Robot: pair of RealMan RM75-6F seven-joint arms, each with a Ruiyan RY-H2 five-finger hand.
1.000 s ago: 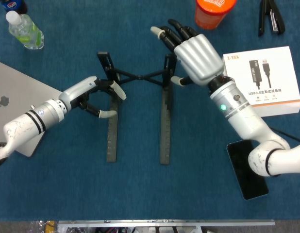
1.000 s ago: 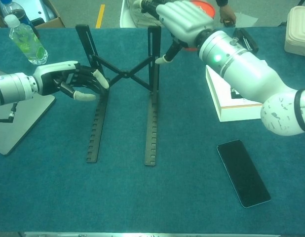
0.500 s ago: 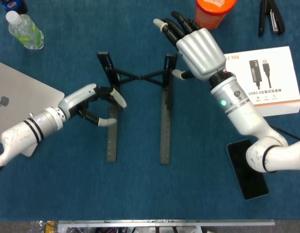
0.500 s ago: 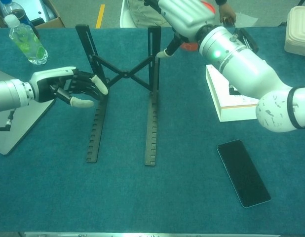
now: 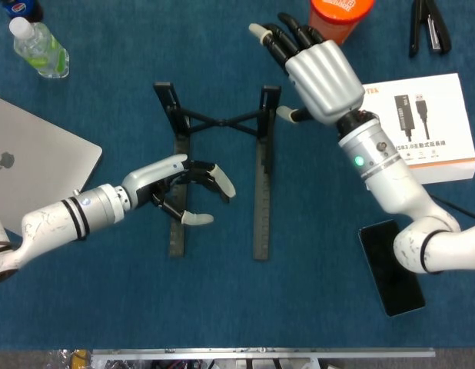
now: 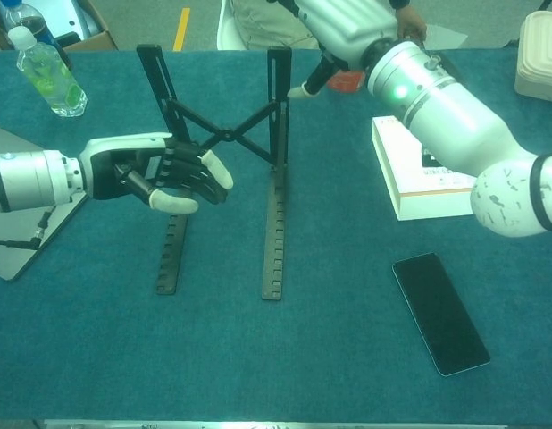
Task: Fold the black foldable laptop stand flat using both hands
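Note:
The black laptop stand [image 5: 259, 207] stands unfolded on the blue cloth, with two notched rails, a crossed brace and two raised uprights at the far end. In the chest view the stand [image 6: 273, 241] rises toward the back. My left hand [image 5: 180, 191] hovers over the middle of the left rail, fingers spread and slightly curled, holding nothing. From the chest view the left hand [image 6: 160, 174] hides part of that rail. My right hand [image 5: 320, 73] is raised beside the right upright, fingers stretched out, thumb close to the upright's top. Only part of the right hand [image 6: 347, 27] shows at the chest view's top edge.
A silver laptop [image 5: 30, 165] lies at the left, a water bottle [image 5: 39, 48] behind it. An orange cup [image 5: 337, 19] and a black clip [image 5: 428, 27] sit at the back right. A white box [image 5: 422, 127] and a black phone [image 5: 391, 269] lie on the right.
My left hand has slid from the left upright toward the near side, now over the middle of the left rail. My right hand has lifted slightly up and back.

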